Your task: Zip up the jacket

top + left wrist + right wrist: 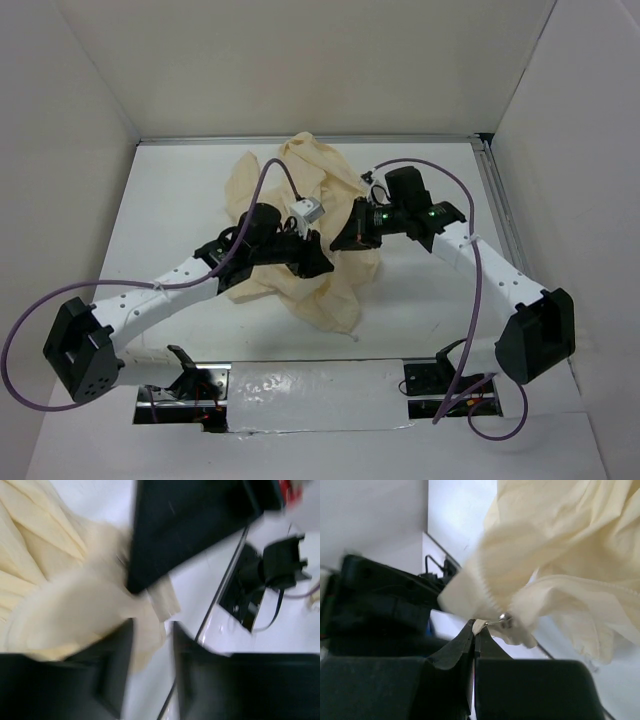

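The pale cream jacket (335,295) is bunched in the middle of the white table, held up between the two arms. My right gripper (474,627) is shut on the small cream pull tab of the zipper, with the metal slider (505,620) just beyond its tips and the jacket (560,545) hanging above. In the top view my right gripper (345,238) meets the fabric from the right. My left gripper (152,630) stands open, bare table showing between its fingers; a jacket (60,595) edge lies against its left finger. It sits close beside the right one in the top view (318,258).
White walls enclose the table on the left, back and right. A metal rail (497,200) runs along the right side. Purple cables (470,300) loop from both arms. The right arm's black body (190,525) looms close in the left wrist view, a black mount (250,590) beyond it.
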`<state>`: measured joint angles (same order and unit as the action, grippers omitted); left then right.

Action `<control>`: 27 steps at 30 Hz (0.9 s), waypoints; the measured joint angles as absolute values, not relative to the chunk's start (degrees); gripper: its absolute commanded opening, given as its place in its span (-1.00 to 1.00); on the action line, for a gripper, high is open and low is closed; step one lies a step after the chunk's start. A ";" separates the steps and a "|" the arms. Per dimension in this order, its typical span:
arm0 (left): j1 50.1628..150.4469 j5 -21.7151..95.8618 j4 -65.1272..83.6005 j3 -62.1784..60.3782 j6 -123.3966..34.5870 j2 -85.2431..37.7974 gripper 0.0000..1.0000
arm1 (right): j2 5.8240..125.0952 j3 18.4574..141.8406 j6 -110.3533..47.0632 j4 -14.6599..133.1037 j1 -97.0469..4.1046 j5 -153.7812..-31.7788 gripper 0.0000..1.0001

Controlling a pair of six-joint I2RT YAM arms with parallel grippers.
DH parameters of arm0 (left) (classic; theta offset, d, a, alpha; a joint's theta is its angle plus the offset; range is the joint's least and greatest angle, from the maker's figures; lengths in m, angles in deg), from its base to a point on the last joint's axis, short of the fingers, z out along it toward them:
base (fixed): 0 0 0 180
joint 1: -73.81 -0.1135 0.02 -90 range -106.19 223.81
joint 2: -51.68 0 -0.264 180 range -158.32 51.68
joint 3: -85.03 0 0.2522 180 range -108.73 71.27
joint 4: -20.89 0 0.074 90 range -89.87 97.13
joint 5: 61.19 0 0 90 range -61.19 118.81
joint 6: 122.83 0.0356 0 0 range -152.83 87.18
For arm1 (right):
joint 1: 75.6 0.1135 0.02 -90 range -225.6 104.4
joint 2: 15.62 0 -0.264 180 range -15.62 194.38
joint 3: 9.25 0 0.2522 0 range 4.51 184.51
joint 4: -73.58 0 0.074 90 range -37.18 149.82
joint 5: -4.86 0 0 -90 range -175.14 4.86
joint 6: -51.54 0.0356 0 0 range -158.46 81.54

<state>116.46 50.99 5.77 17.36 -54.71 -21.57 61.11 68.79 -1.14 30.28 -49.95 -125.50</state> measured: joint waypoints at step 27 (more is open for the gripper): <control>135.41 7.73 13.09 17.42 -46.50 -18.58 0.55 | 61.39 68.79 22.64 39.30 -51.48 -129.63 -1.00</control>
